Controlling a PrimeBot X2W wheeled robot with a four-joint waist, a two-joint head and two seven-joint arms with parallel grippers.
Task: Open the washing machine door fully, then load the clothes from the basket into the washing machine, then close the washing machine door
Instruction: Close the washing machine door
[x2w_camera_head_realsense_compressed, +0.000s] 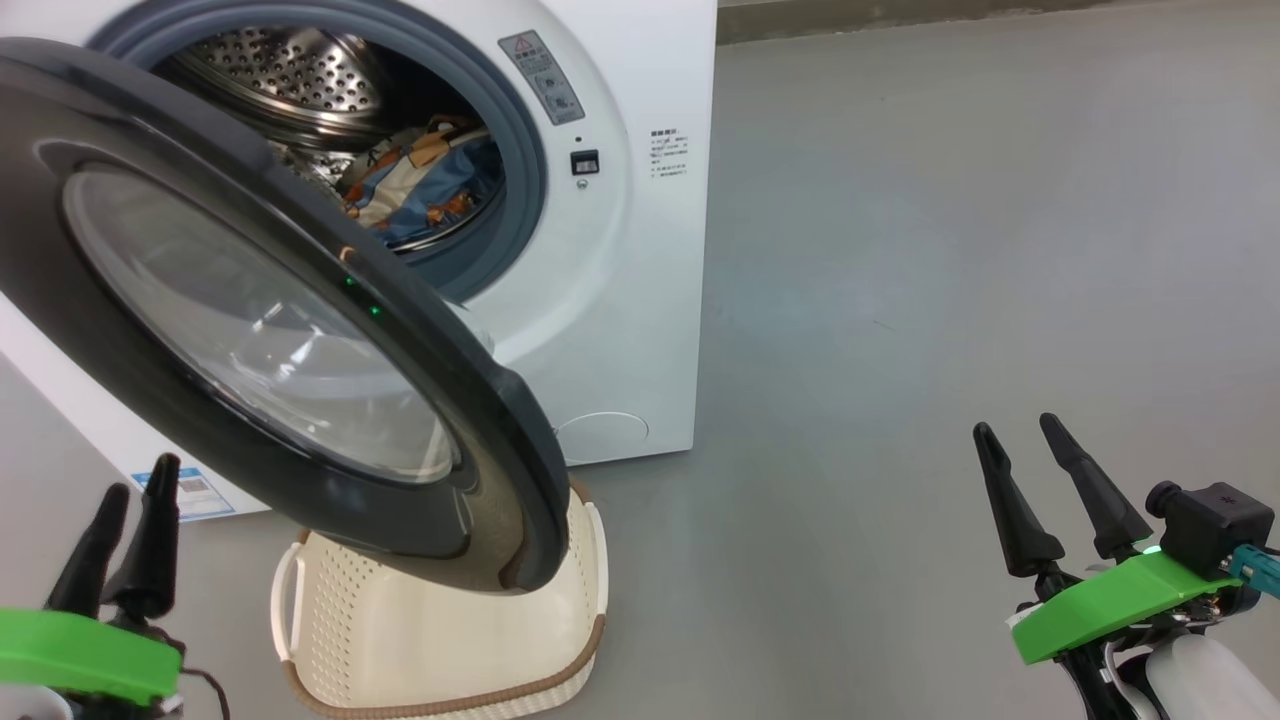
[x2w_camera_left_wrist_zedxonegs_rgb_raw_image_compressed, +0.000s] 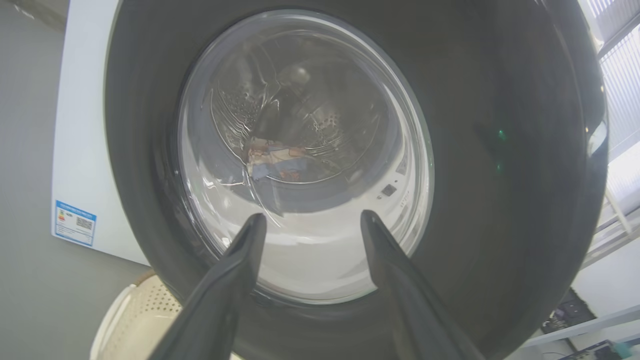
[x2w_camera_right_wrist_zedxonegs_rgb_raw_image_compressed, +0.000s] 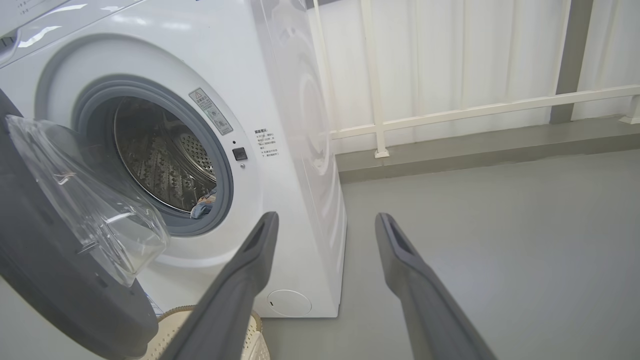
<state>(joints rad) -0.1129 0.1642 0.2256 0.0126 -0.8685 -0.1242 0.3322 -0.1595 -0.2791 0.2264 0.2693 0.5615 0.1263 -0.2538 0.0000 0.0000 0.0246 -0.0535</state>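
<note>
The washing machine stands at the upper left with its door swung partway out toward me, the glass bowl facing the drum. The clothes, blue and cream with orange marks, lie inside the steel drum. Below the door's lower edge sits the basket, and nothing shows in the part I can see. My left gripper is open, just left of the door's outer face. In the left wrist view the open left gripper points at the door, apart from it. My right gripper is open over bare floor.
Grey floor stretches to the right of the machine. In the right wrist view a white railing and pale curtains stand behind the machine. The door overhangs the basket.
</note>
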